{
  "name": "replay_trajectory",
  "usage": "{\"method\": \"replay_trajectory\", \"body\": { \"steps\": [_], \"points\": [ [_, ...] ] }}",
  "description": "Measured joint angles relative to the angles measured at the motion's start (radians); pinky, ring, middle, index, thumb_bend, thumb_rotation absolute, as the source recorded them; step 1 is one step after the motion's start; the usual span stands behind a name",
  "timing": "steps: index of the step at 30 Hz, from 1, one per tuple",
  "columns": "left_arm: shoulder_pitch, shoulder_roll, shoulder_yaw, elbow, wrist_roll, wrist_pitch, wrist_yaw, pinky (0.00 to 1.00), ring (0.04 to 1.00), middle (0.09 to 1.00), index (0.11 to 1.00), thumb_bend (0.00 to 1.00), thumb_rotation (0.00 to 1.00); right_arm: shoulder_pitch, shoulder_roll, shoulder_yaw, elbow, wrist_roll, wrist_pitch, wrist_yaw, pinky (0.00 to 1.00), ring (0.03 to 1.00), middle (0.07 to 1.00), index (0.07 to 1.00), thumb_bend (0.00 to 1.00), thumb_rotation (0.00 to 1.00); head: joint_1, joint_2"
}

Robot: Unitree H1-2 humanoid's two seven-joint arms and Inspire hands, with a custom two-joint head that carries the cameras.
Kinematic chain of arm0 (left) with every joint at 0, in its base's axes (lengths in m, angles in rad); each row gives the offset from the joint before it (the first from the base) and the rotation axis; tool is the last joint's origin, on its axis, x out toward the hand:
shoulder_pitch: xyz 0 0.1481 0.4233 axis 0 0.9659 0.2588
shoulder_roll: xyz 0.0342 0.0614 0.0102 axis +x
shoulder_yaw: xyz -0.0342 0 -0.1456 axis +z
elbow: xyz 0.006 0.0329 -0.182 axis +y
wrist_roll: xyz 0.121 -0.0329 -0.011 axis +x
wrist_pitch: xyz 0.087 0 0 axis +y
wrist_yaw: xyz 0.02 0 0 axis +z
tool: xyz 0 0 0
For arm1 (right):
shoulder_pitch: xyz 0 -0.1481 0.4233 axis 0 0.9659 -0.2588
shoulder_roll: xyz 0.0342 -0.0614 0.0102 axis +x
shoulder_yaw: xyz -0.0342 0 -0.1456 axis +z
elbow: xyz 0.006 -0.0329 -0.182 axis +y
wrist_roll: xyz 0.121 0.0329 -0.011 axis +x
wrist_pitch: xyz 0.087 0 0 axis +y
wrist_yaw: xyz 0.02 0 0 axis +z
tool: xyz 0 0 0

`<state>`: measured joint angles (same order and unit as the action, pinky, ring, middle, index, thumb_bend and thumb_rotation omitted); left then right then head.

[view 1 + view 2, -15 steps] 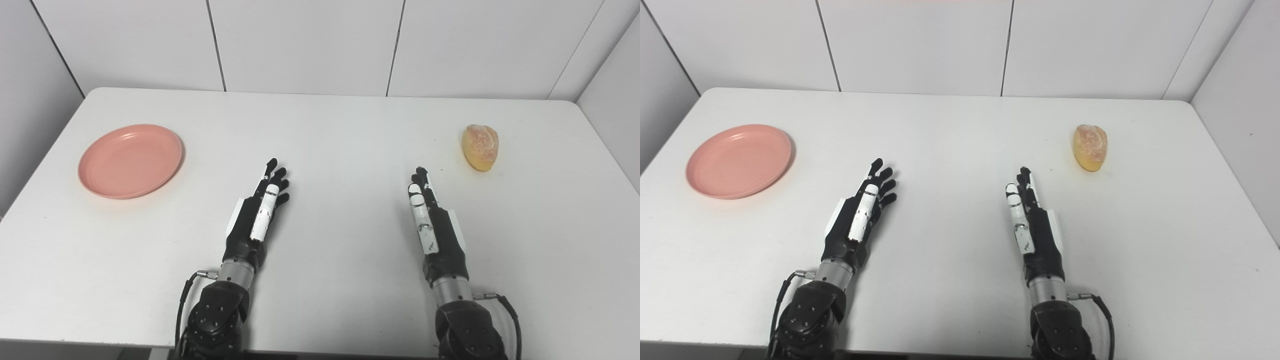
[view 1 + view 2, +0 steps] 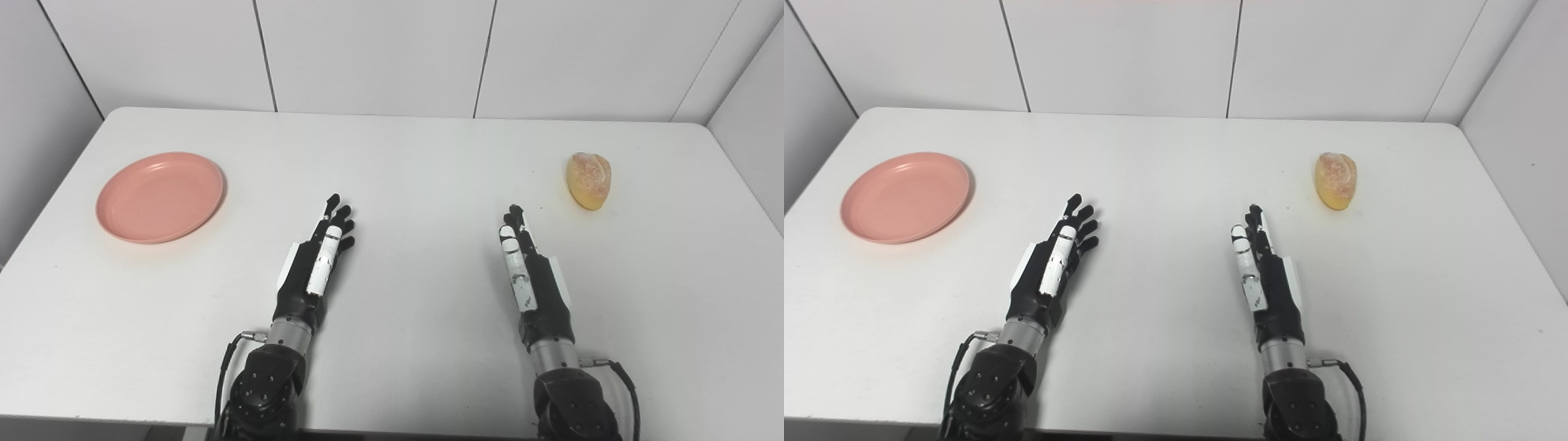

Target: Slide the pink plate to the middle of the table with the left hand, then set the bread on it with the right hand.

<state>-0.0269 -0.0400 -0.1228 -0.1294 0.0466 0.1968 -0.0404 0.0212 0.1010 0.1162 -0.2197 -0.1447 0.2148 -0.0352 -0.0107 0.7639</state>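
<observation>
Both hands [image 2: 312,263] [image 2: 530,275] lie mid-table, plate [image 2: 159,196] near left edge.

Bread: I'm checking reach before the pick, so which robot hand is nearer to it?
Right. The right robot hand lies just inward of the bread and nearer the robot; the left robot hand is much farther off.
</observation>
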Motion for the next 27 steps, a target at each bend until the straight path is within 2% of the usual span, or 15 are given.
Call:
{"method": "replay_trajectory", "body": {
  "steps": [14,17,22,26,27],
  "points": [
    [0.0,0.0,0.001,0.0,-0.004,0.0,-0.001,0.93,0.944,0.966,0.978,0.37,1.0,0.0,0.0,0.0,0.001,-0.003,0.0,0.0,1.0,0.984,0.984,0.983,0.26,1.0,0.003,-0.005],
    [0.0,0.0,0.001,0.002,-0.004,-0.001,-0.001,0.93,0.944,0.966,0.977,0.37,1.0,0.0,0.0,0.0,0.002,-0.006,-0.001,-0.001,0.97,0.971,0.975,0.978,0.26,1.0,0.008,-0.011],
    [0.0,-0.001,-0.002,0.015,-0.002,-0.023,0.0,0.93,0.942,0.964,0.974,0.35,1.0,0.0,-0.011,0.001,0.027,-0.012,-0.021,-0.001,0.96,0.963,0.97,0.974,0.25,1.0,0.101,-0.05],
    [-0.001,-0.006,-0.01,0.037,0.016,-0.052,0.008,0.93,0.944,0.964,0.975,0.34,1.0,0.0,-0.033,-0.003,0.035,-0.002,-0.043,0.003,0.97,0.97,0.976,0.982,0.24,1.0,0.136,-0.066],
    [-0.001,-0.009,-0.013,0.04,0.02,-0.056,0.013,0.93,0.944,0.964,0.975,0.34,1.0,0.001,-0.039,-0.006,0.036,0.011,-0.047,0.006,0.98,0.973,0.979,0.984,0.24,1.0,0.17,-0.081]
  ]
}}
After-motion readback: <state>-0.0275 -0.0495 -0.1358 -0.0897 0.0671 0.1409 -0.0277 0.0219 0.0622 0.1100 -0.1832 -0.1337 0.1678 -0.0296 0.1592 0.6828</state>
